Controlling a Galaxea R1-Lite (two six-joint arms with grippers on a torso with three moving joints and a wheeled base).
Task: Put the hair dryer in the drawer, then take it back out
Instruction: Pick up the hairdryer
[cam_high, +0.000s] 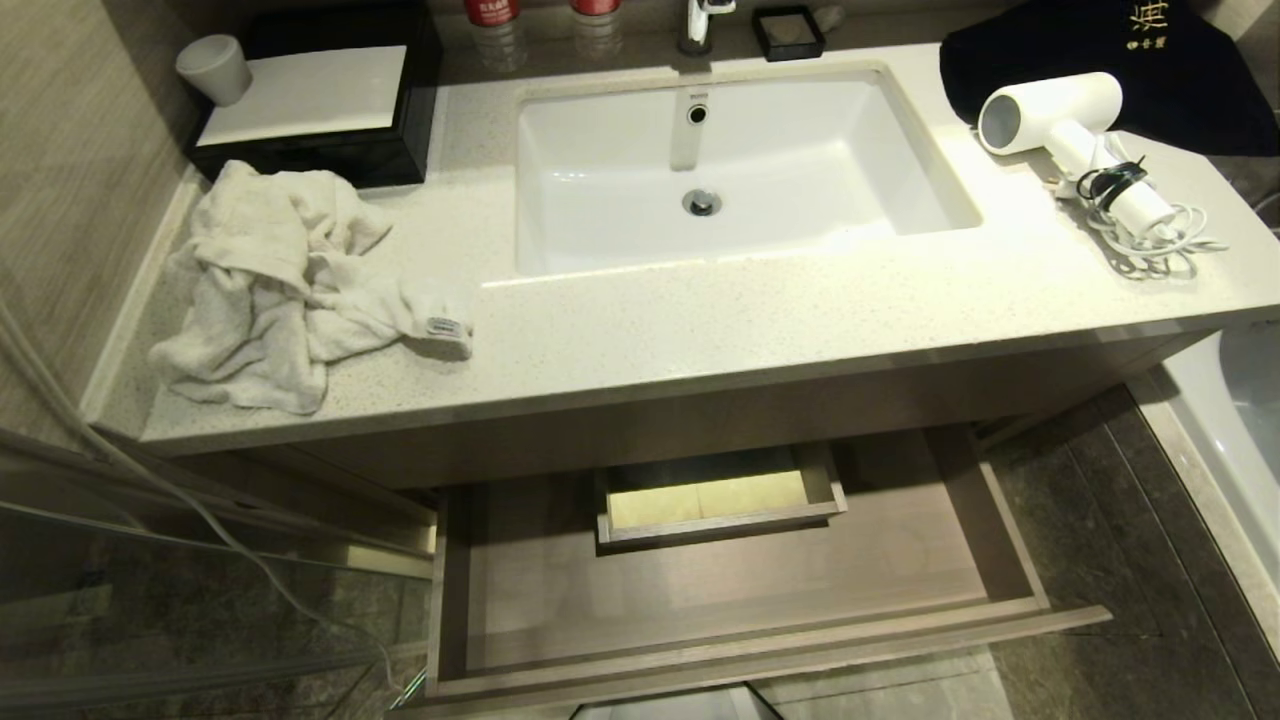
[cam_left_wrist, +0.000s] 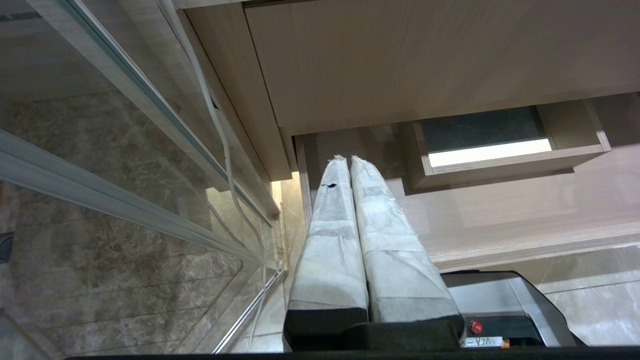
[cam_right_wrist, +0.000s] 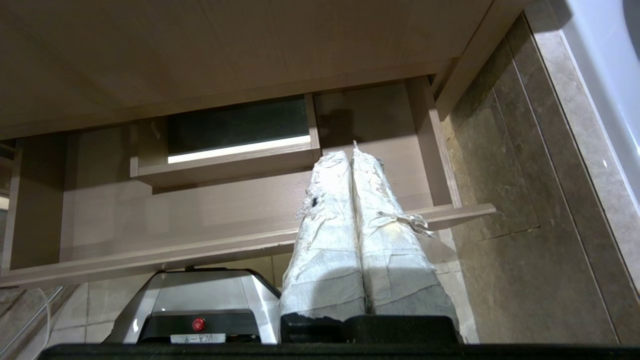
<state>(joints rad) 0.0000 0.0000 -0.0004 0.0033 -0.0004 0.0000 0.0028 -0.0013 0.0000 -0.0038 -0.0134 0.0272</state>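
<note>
The drawer (cam_high: 720, 590) is standing pulled out below the worktop (cam_high: 700, 320), nearest in the head view, with nothing lying on its wood-grain floor. A boxed cut-out (cam_high: 720, 500) is sitting at its mid-back. Neither arm is showing in the head view. The left tool (cam_left_wrist: 345, 161) is hanging low in front of the drawer's left end, its two wrapped fingers (cam_left_wrist: 330, 225) pressed together and holding nothing. The right tool (cam_right_wrist: 350, 156) is hanging low before the drawer's right half, its wrapped fingers (cam_right_wrist: 327, 225) also pressed together with nothing between them. The robot's base (cam_right_wrist: 200, 305) is showing below the drawer front in both wrist views.

Farther back, on the worktop, a crumpled white towel (cam_high: 290, 280) is lying at the left. The white sink (cam_high: 730, 170) is sitting in the middle. The dryer (cam_high: 1075, 135) is lying on the worktop right of the sink, well apart from the drawer, its barrel's round end facing the sink and its handle pointing toward the right edge. Its coiled cord (cam_high: 1150, 240), bound by a black strap (cam_high: 1110, 182), is resting beside the handle. Behind the dryer, a dark bag (cam_high: 1110, 50) is lying against the back. At the far left, a black box (cam_high: 320, 100) is standing with a white cup (cam_high: 215, 68) on top of it.
</note>
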